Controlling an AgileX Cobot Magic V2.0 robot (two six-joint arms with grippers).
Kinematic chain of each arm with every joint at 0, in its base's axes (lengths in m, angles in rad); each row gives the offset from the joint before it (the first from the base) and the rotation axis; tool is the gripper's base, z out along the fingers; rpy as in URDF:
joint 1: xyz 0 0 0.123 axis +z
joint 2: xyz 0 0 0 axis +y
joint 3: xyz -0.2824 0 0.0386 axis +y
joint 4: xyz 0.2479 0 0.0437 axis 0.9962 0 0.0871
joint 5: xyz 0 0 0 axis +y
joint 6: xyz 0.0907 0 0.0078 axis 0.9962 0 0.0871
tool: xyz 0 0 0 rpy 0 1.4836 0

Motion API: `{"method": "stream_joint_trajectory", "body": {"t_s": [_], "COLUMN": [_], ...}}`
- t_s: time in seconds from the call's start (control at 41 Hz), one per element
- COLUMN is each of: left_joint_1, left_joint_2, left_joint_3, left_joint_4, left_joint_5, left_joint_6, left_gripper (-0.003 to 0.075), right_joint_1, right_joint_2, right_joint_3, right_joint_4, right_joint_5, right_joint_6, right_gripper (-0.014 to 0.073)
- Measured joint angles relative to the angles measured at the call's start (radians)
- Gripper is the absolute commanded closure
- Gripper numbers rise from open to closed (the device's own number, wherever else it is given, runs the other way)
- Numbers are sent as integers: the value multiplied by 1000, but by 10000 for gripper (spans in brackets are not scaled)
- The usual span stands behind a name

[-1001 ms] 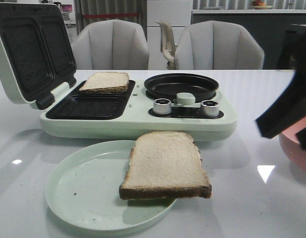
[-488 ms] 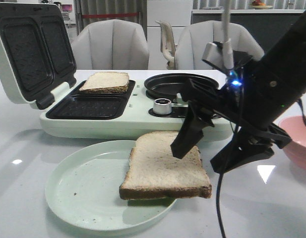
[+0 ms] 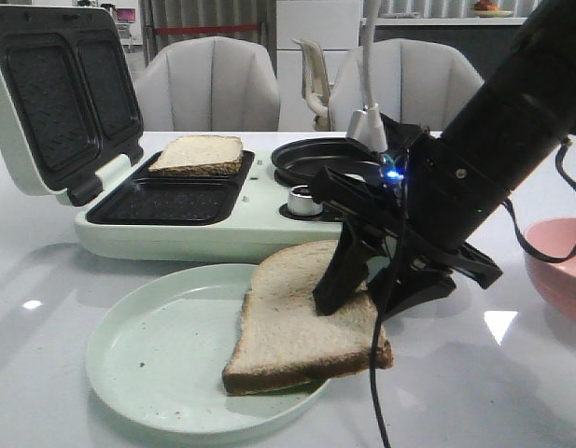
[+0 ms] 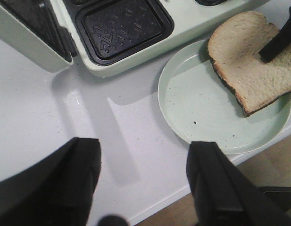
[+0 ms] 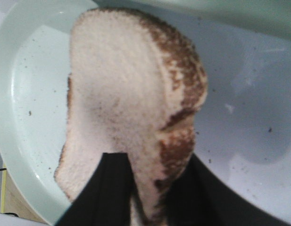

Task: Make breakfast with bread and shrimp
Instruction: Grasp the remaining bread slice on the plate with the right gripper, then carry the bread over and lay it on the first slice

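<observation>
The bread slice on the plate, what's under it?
The pale green plate lies under the bread slice; its right edge overhangs the white table. Only the part of the plate beneath the bread is hidden.

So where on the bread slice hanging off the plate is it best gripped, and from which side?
Grip the slice at its right-hand edge, coming from the right, as the right gripper is doing. That edge overhangs the plate, so a finger can get underneath while the other presses on top. In the right wrist view the bread already bends between the fingers, so pinch gently.
</observation>
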Motion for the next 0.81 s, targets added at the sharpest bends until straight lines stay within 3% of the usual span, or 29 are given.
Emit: {"method": "stream_joint_trajectory", "body": {"t_s": [0.171,0.464,0.805], "left_joint_1": [0,0,0], "left_joint_2": [0,0,0], "left_joint_3": [0,0,0], "left_joint_4": [0,0,0], "left_joint_5": [0,0,0], "left_joint_6": [0,0,0], "left_gripper": [264,264,264], "right_joint_1": [0,12,122], "right_joint_2": [-79,-236,-64], "right_joint_3": [0,-31,-327], "right_joint_4": [-21,-12,50], "right_joint_5": [33,58,-69], "right_joint_6": [-1,-7,-84], "right_gripper": [508,510,510]}}
